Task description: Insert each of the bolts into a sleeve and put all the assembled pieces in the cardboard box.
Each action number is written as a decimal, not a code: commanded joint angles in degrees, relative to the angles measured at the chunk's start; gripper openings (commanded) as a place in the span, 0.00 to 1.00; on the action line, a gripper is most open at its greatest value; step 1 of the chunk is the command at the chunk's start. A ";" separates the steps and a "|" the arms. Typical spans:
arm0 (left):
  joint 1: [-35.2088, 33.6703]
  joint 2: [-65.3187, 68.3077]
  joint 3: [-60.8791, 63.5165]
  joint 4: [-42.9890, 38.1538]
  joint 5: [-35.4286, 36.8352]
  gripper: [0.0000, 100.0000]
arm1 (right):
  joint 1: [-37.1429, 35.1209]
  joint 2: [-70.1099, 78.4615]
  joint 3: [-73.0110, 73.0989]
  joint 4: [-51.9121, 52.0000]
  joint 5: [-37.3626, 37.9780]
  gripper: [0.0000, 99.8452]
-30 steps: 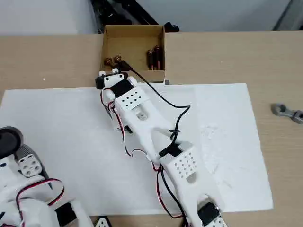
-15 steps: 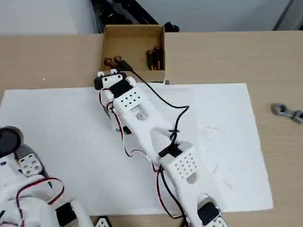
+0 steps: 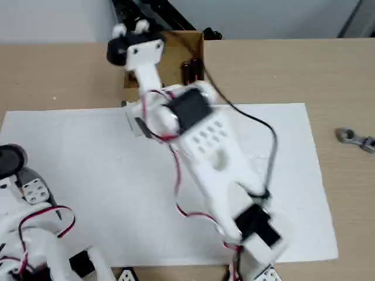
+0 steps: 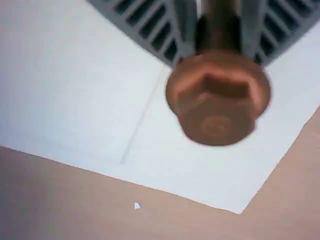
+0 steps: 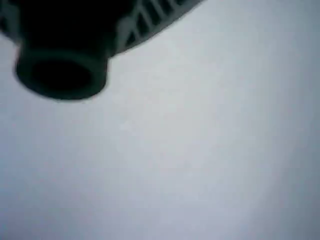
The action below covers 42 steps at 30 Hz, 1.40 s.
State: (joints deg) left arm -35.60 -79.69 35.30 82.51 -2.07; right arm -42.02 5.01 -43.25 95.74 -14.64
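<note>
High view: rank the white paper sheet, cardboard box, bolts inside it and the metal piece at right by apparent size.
1. white paper sheet
2. cardboard box, though an arm hides part
3. bolts and metal piece look about alike; unranked

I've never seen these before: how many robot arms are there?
2. One arm stretches over the paper to the cardboard box; the other sits at the paper's near left corner.

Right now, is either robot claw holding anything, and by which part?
Left gripper clamps a copper bolt by its shaft, head free. Right gripper seems to hold a dark sleeve by its side.
</note>
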 commanded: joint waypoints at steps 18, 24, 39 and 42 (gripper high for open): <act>24.97 0.26 28.00 -41.76 -0.09 0.01 | 12.62 -55.34 40.44 0.13 0.26 0.00; 34.29 0.44 28.53 -42.11 -0.09 0.01 | 14.20 -68.35 62.77 -9.19 -0.09 0.00; 35.78 0.35 24.92 -42.11 5.45 0.01 | 13.23 -74.15 108.75 -61.49 0.53 0.01; 35.96 0.35 22.73 -42.02 8.44 0.01 | 11.21 -73.01 108.75 -64.40 3.96 0.01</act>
State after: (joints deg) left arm 0.00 -78.99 62.81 42.33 4.18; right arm -29.36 -68.57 65.85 35.16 -13.58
